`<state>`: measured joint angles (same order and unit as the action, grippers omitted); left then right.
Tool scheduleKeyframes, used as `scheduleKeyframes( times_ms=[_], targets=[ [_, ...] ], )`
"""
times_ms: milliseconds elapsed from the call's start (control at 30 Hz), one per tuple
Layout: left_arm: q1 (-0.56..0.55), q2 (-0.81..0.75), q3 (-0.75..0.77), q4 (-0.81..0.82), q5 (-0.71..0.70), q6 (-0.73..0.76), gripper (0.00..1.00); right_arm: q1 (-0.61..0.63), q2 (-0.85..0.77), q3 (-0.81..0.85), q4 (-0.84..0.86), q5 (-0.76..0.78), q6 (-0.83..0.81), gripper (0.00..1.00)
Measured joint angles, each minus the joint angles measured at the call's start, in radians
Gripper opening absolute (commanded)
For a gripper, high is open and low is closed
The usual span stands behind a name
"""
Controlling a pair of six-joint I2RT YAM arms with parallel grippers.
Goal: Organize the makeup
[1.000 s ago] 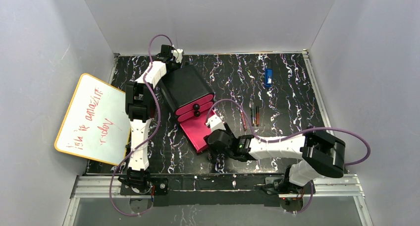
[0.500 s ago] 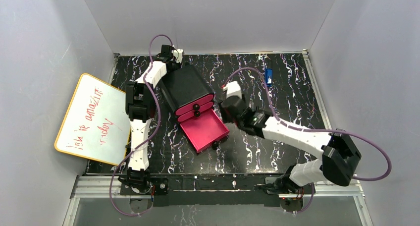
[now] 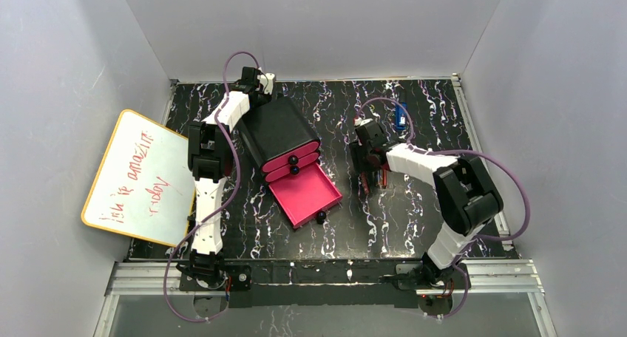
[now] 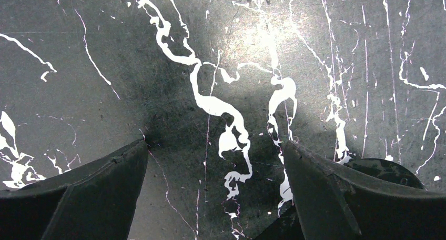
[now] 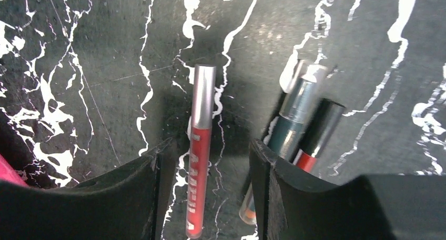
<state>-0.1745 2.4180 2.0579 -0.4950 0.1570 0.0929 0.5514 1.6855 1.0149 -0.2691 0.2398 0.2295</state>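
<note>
Red stick (image 5: 200,166) lies inside the spread right tool (image 5: 210,148), lower centre, with more sticks (image 5: 302,119) just right of it. The left tool (image 4: 215,144) is spread wide over the worktop (image 4: 221,50).

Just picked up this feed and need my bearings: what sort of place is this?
Probably a robot test booth, not a home: plain grey walls box in a black marbled table, a handwritten whiteboard leans beside it, and a drawer box and makeup sticks are laid out.
</note>
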Motion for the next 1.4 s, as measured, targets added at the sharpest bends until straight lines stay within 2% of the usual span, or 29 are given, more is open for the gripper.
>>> scheduleKeyframes(
  times_ms=[133, 333, 500, 633, 767, 933, 1067, 1400],
  targets=[
    [0.0, 0.0, 0.0, 0.0, 0.0, 0.0, 0.98, -0.002, 0.049, 0.001, 0.016, -0.06, -0.008, 0.55],
    [-0.001, 0.0, 0.0, 0.0, -0.001, 0.001, 0.98, -0.002, 0.063, 0.002, 0.055, -0.085, -0.019, 0.22],
    [-0.002, 0.0, 0.0, 0.0, -0.004, 0.001, 0.98, -0.002, 0.066, 0.004, 0.06, -0.074, -0.016, 0.1],
    [-0.003, 0.0, 0.0, 0.0, -0.005, 0.001, 0.98, 0.014, 0.066, 0.014, 0.034, -0.05, -0.016, 0.05],
    [-0.003, 0.0, 0.0, 0.0, -0.005, 0.001, 0.98, 0.073, 0.058, 0.073, -0.079, -0.003, -0.016, 0.03],
    [-0.003, 0.001, 0.0, 0.0, -0.005, 0.001, 0.98, 0.196, 0.031, 0.272, -0.187, 0.037, -0.014, 0.02],
    [-0.003, 0.0, 0.0, 0.0, -0.006, 0.002, 0.98, 0.29, 0.018, 0.41, -0.208, 0.066, -0.001, 0.01],
    [-0.018, 0.0, 0.0, -0.008, -0.005, 0.009, 0.98, 0.405, 0.036, 0.428, -0.291, 0.098, 0.063, 0.01]
  ],
)
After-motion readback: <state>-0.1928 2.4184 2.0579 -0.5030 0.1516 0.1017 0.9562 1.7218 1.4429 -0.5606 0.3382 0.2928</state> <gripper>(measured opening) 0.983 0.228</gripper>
